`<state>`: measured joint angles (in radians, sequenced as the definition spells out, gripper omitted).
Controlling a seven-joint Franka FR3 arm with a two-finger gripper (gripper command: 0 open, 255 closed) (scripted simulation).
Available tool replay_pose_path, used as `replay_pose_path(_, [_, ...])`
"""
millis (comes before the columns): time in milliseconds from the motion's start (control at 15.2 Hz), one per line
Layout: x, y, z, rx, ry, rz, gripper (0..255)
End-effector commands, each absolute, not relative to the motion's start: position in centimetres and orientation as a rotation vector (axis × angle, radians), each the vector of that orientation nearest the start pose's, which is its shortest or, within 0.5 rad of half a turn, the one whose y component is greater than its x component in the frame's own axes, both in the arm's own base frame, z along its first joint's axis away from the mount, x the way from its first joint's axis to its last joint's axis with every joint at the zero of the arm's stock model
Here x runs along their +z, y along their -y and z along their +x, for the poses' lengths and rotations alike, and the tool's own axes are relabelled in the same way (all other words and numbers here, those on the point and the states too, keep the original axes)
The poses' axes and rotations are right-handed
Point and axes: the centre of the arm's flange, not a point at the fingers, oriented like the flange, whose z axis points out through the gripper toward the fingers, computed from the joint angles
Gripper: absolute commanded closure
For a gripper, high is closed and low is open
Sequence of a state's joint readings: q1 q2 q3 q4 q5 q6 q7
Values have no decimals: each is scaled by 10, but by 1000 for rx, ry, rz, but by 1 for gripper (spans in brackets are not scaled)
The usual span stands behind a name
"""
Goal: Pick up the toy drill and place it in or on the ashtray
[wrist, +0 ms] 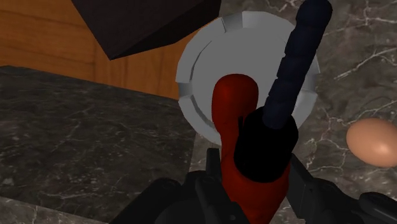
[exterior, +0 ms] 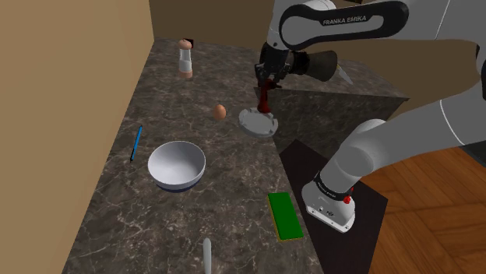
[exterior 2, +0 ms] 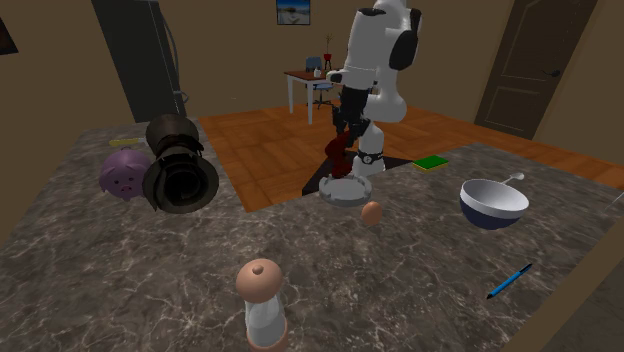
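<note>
The toy drill (exterior: 263,98) is dark red with a black chuck and a long dark bit. My gripper (exterior: 270,76) is shut on it and holds it in the air, hanging down over the round grey ashtray (exterior: 258,123) at the counter's edge. In the wrist view the fingers (wrist: 210,191) clasp the drill (wrist: 234,105) from both sides, and the ashtray (wrist: 203,70) lies right beneath it. The second exterior view shows the drill (exterior 2: 345,150) just above the ashtray (exterior 2: 343,190); I cannot tell whether they touch.
On the dark marble counter lie a brown egg (exterior: 220,112) beside the ashtray, a white bowl (exterior: 177,165), a blue pen (exterior: 136,143), a pepper mill (exterior: 185,58) and a green block (exterior: 285,216). A purple piggy bank (exterior 2: 122,175) sits farther off.
</note>
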<state>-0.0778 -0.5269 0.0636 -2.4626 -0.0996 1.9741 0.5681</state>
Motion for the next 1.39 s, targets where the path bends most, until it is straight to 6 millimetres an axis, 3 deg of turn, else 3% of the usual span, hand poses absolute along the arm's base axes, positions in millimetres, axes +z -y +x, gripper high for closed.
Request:
replay_pose_path(0, [474, 10, 393, -114, -887, -3126, 255])
replay_pose_path(462, [438, 10, 393, -114, -887, -3126, 255])
replay_pose_path(990, [438, 10, 393, -114, -887, -3126, 255])
replay_pose_path(1056, [438, 10, 393, -114, -887, -3126, 0])
replay_pose_path(1320, [438, 10, 393, -114, -887, -3126, 0])
